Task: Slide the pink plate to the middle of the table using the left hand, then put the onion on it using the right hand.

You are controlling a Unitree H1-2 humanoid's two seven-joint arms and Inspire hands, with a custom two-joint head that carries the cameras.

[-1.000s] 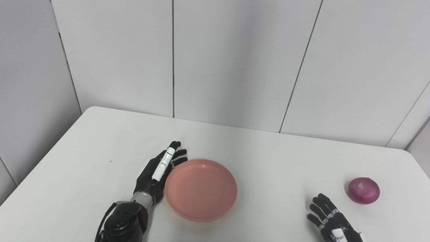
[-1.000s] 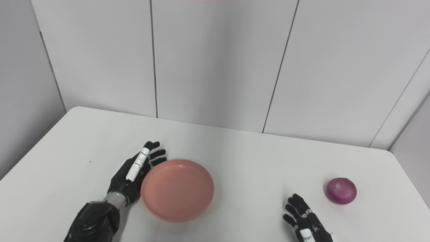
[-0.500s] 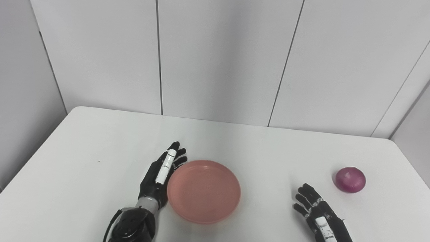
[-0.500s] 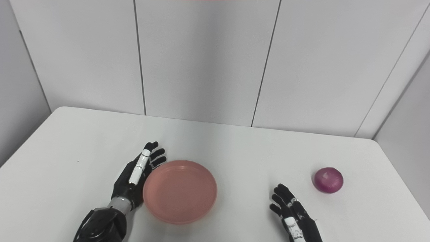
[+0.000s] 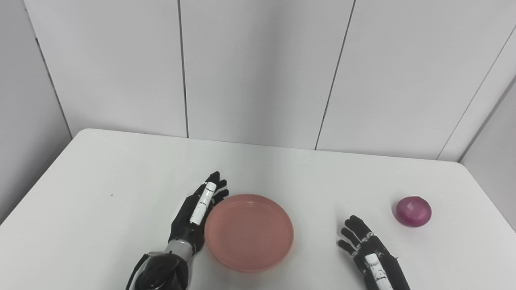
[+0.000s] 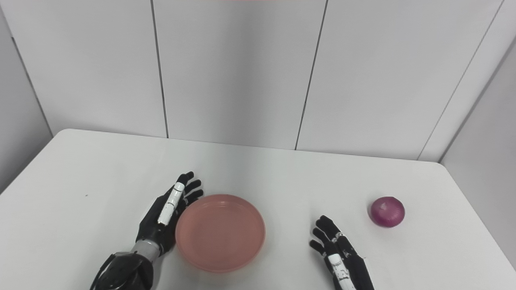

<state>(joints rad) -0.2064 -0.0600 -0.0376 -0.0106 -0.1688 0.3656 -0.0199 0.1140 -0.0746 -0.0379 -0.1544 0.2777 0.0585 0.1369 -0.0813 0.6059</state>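
Since a second ago our view has panned right, so the onion's shift in frame is mostly camera motion. Against the table, our right hand [image 5: 373, 251] has barely moved, and our left hand [image 5: 197, 213] has nudged the pink plate [image 5: 248, 232] slightly rightward. The left hand lies flat, fingers extended and gripping nothing, its edge touching the plate's left rim. The right hand is released, fingers spread, resting empty between plate and onion [image 5: 413, 211], well apart from the onion. The plate sits near the table [image 5: 121, 169] middle, toward the front edge; the onion rests on the table's right side. We judge the slide nearly complete. To finish well, push low and steadily against the rim, then withdraw sideways without dragging the plate.
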